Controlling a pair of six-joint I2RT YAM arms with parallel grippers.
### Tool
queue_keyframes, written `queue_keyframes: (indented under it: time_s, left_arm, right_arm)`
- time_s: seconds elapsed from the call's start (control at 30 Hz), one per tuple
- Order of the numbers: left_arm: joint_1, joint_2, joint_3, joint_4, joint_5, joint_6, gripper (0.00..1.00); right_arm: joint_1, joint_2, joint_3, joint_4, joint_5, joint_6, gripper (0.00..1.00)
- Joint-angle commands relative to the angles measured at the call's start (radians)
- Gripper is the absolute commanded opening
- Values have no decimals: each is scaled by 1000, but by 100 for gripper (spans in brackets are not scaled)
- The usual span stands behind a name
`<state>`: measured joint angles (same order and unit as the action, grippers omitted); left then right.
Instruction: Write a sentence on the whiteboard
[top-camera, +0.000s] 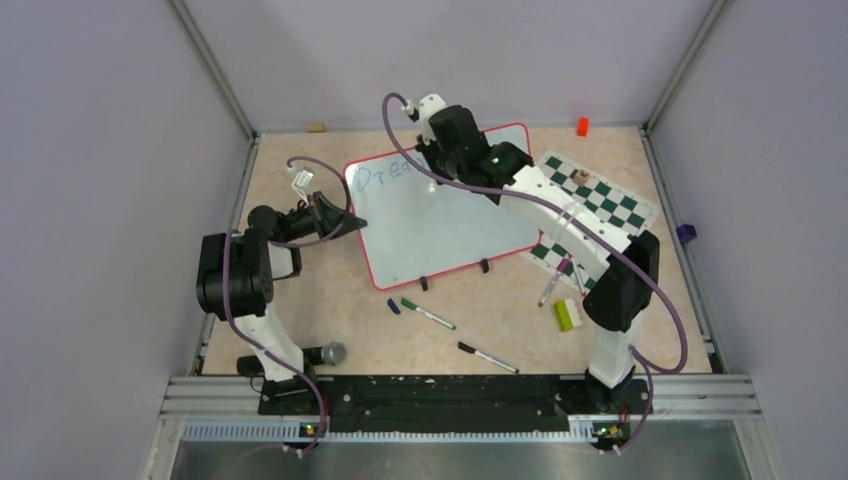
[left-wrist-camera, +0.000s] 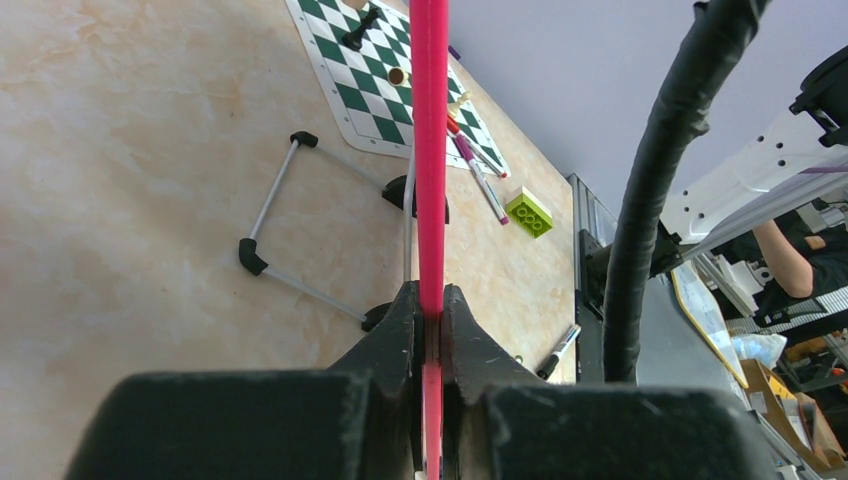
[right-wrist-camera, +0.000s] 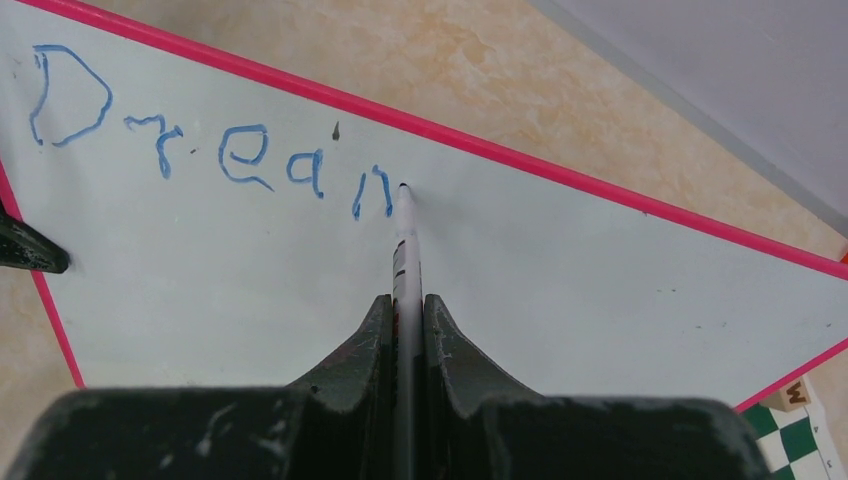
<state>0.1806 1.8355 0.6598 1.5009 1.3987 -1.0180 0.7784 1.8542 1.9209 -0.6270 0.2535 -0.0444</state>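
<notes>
The whiteboard (top-camera: 440, 215) with its red frame lies tilted in the middle of the table. My left gripper (top-camera: 350, 218) is shut on its left edge, and the red frame (left-wrist-camera: 430, 150) runs between the closed jaws in the left wrist view. My right gripper (top-camera: 440, 160) is shut on a white marker (right-wrist-camera: 404, 240), whose tip touches the whiteboard (right-wrist-camera: 560, 270) near its top edge. The sentence (right-wrist-camera: 210, 145) in blue reads "Drean", the last letter part-formed at the marker tip. In the top view only "Drea" (top-camera: 390, 172) shows beside my right gripper.
A green-and-white chess mat (top-camera: 590, 205) with pieces lies right of the board. Two markers (top-camera: 428, 313) (top-camera: 488, 358) and a blue cap (top-camera: 393, 307) lie in front. A lime block (top-camera: 566, 315) and another pen (top-camera: 550, 285) lie at right. The board's wire stand (left-wrist-camera: 300, 230) shows underneath.
</notes>
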Motion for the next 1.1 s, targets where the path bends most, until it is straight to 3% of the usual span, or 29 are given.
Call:
queue_keyframes:
  time_s: [0.0,1.07]
  left_arm:
    - [-8,-37,13,119,23,27,0]
    - [-7,-36,13,119,23,28,0]
  right_arm:
    - [-13,25,57,14,6,-9,0]
    - [-33,5,34,-29,35,0,0]
